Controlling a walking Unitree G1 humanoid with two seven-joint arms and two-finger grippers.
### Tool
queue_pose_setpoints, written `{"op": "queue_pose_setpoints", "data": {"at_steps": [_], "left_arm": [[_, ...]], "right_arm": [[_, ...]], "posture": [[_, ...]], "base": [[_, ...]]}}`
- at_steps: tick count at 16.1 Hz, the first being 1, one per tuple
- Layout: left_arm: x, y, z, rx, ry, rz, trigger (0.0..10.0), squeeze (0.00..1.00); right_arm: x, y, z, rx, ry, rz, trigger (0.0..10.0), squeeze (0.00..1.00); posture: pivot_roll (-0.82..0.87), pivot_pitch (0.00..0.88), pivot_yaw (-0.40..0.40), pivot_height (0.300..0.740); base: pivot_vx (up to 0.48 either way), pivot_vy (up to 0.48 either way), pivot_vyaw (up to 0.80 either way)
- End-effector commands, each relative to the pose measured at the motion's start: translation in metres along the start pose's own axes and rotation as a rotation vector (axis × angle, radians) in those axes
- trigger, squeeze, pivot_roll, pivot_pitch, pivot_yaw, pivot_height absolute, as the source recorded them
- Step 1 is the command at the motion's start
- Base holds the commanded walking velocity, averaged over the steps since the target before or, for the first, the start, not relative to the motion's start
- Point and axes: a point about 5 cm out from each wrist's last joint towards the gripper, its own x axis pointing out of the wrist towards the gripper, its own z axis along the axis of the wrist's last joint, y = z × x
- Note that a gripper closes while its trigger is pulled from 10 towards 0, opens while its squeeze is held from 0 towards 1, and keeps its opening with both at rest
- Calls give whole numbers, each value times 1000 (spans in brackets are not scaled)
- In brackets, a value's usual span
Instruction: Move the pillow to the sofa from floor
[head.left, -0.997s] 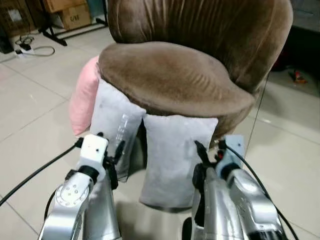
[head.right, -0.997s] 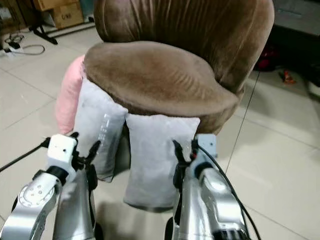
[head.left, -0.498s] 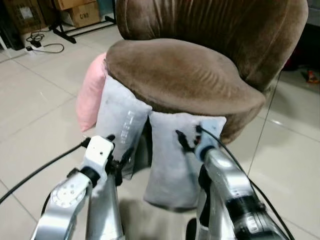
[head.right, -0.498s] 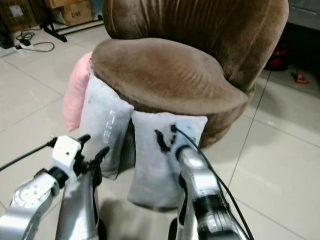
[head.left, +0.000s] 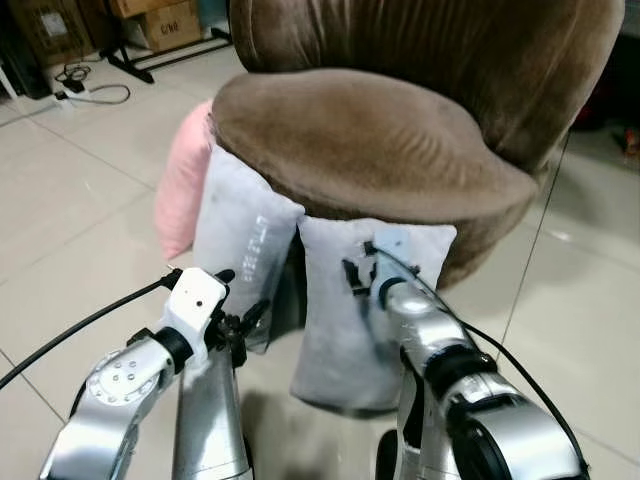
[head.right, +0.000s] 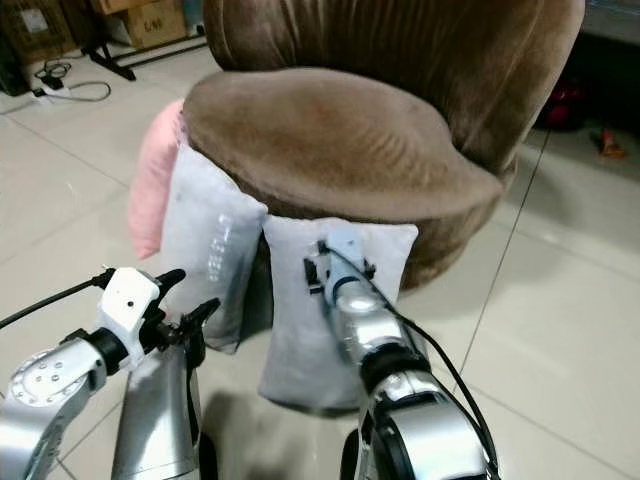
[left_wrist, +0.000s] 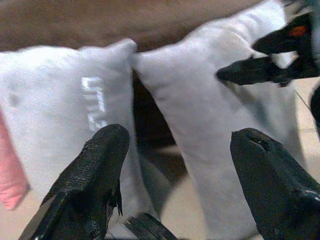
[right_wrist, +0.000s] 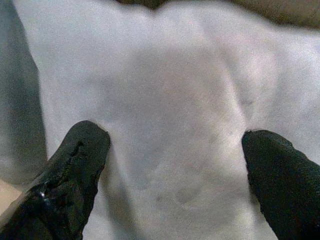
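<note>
My left arm is bent low at my near left, its silver forearm angled forward over the tiled floor (head.left: 60, 230); my left gripper (head.left: 238, 312) hangs with its two black fingers (left_wrist: 97, 165) spread apart, holding nothing, just short of the lettered grey pillow (head.left: 240, 225); my right arm reaches straight ahead and slightly up, extended farther than the left; my right gripper (head.right: 322, 268) is at the upper face of the plain grey pillow (head.left: 335, 330), fingers (right_wrist: 75, 155) wide apart and pressed against the fabric on either side of a bare stretch of it, not clenched on anything; that plain grey pillow stands upright on the floor, leaning against the front of the brown velvet chair (head.left: 380, 140), its top edge resting against the front of the seat; the lettered pillow leans beside it to my left, their top corners touching; a pink pillow (head.left: 180, 185) rests behind that one, against the chair's side; far off to my left lie a power strip with cables (head.left: 75, 92) and cardboard boxes (head.left: 165, 25).
</note>
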Motion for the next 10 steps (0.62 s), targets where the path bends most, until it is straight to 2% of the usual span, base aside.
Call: {"op": "queue_pose_setpoints", "data": {"at_steps": [1, 2, 4, 5, 6, 10], "left_arm": [[-2, -5, 4, 0, -2, -41, 10000, 0], [-6, -6, 5, 2, 6, -55, 10000, 0], [-10, -6, 4, 3, 19, -60, 10000, 0], [-15, -7, 4, 2, 29, -67, 10000, 0], [-19, -9, 4, 3, 40, -85, 10000, 0], [-23, -16, 3, -3, 55, -131, 10000, 0]], "right_arm": [[1, 2, -4, 33, 33, -21, 10000, 0], [2, 9, -1, 40, 20, -16, 10000, 0], [2, 14, 3, 28, 3, -23, 9725, 0], [2, 16, 5, 26, -3, -32, 1765, 0], [2, 18, 6, 31, -6, -35, 0, 0], [3, 20, 12, 45, -29, -29, 0, 0]], "posture": [[100, 155, 9, 341], [115, 192, 10, 341], [124, 203, 7, 341], [132, 212, 9, 341], [134, 217, 8, 341], [122, 213, 0, 341]], "base": [[0, 0, 0], [0, 0, 0], [0, 0, 0], [0, 0, 0], [0, 0, 0], [0, 0, 0]]}}
